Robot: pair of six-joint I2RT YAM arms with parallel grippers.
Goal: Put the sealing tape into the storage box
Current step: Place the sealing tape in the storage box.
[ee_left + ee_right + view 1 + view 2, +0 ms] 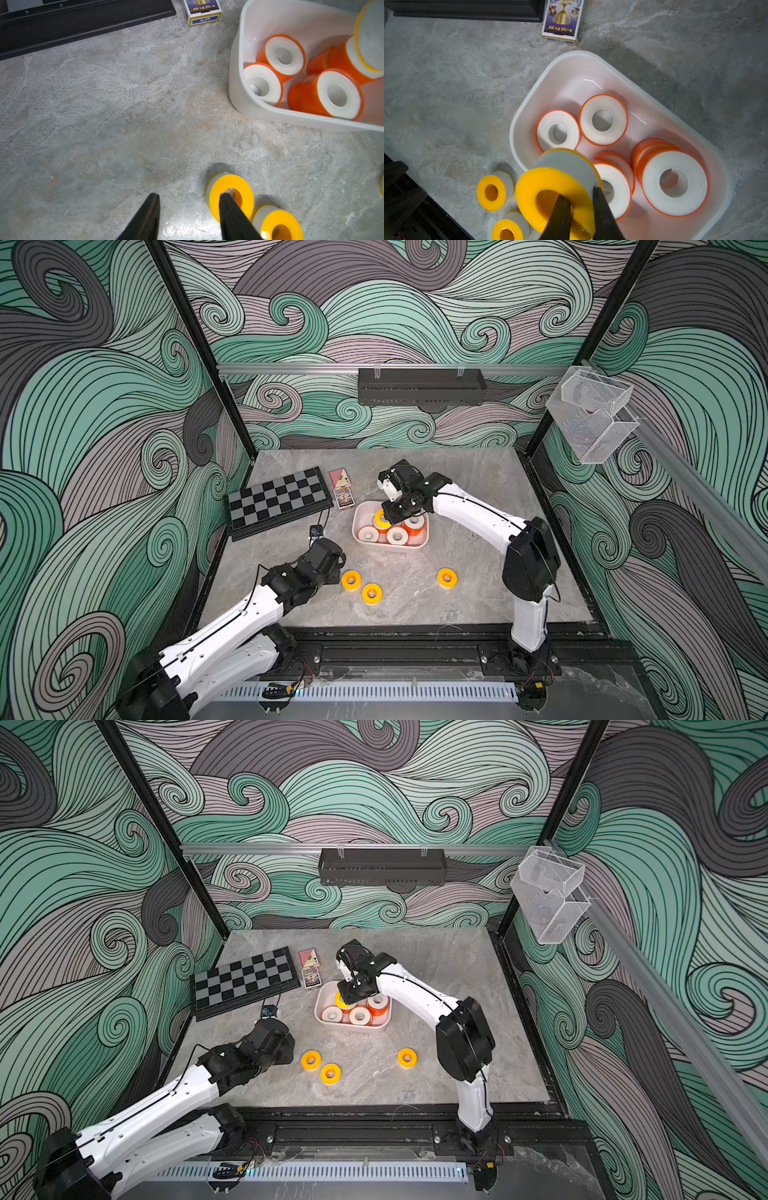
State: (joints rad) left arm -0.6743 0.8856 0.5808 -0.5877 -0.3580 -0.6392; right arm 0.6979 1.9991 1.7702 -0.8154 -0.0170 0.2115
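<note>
Right end effector (579, 192): clenched on the held yellow roll (556, 182), with 1 finger through the hole and 1 outside the wall.
Held roll's place: hung above the storage box (571, 54), close to its rim, over the orange rolls (603, 120) already inside.
Which way it pointed: yellow face toward the wrist camera. The hole axis, its short one, was tilted, neither upright nor level.
Left end effector (189, 195): released, jaws apart with nothing between them. 1 finger lay across the nearest loose roll (229, 193); contact couldn't be told.
Left out: 3 loose yellow rolls (351, 580) on the tabletop (104, 124).
Risk 1: a 1-wall pinch, so the roll could likely pivot or slip.
Risk 2: let go tilted, it might land on edge on the orange rolls and tumble over the low rim.
</note>
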